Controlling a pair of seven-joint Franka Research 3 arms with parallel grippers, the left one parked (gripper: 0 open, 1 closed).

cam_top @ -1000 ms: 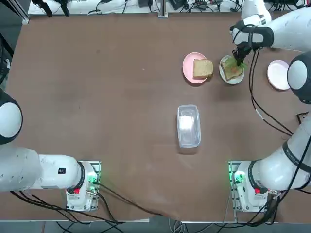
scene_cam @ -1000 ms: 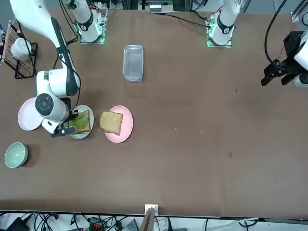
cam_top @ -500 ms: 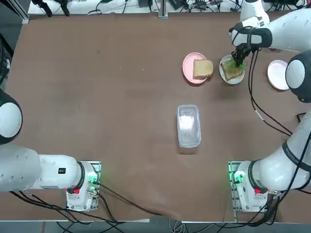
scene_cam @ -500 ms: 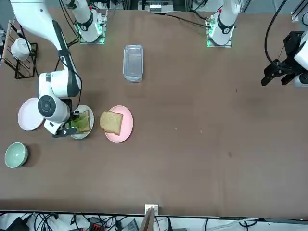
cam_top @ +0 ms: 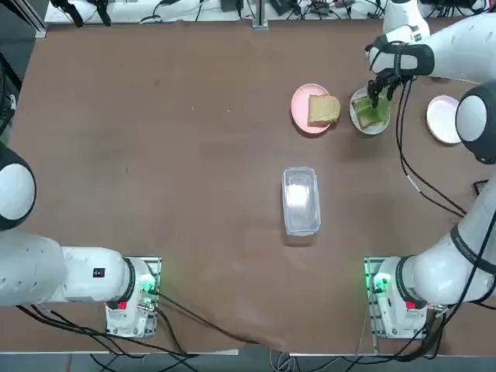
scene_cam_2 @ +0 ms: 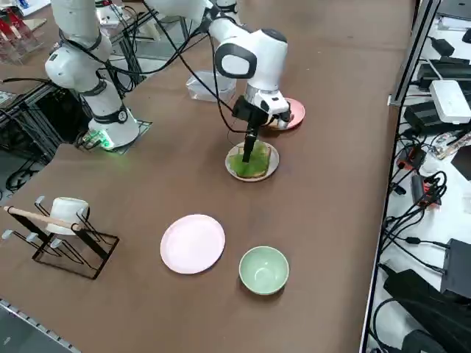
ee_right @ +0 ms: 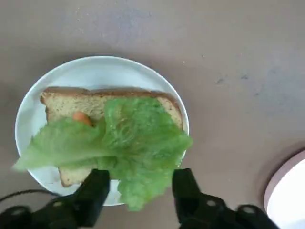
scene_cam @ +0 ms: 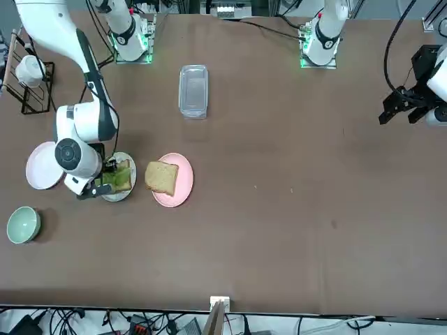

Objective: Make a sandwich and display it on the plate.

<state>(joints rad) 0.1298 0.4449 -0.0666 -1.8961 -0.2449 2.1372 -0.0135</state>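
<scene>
hovering at the upper right of the top view, the right gripper has its fingers spread, released, just above the half-built sandwich: toasted bread slice, reddish filling, green lettuce leaf, lying on the small round white plate.

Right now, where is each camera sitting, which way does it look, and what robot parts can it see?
Top view: overhead, looking down; both arm bases at the bottom edge, the right tool open over the white plate.
Front view: across the table, facing the robot; bases at the far edge, the working arm at picture left.
Right side view: raised at the robot's right, looking diagonally down; the working arm reaches over the plate.
Right wrist view: on the wrist, looking down past its two fingers at lettuce lying on bread.
All four share the white plate with lettuce.
</scene>
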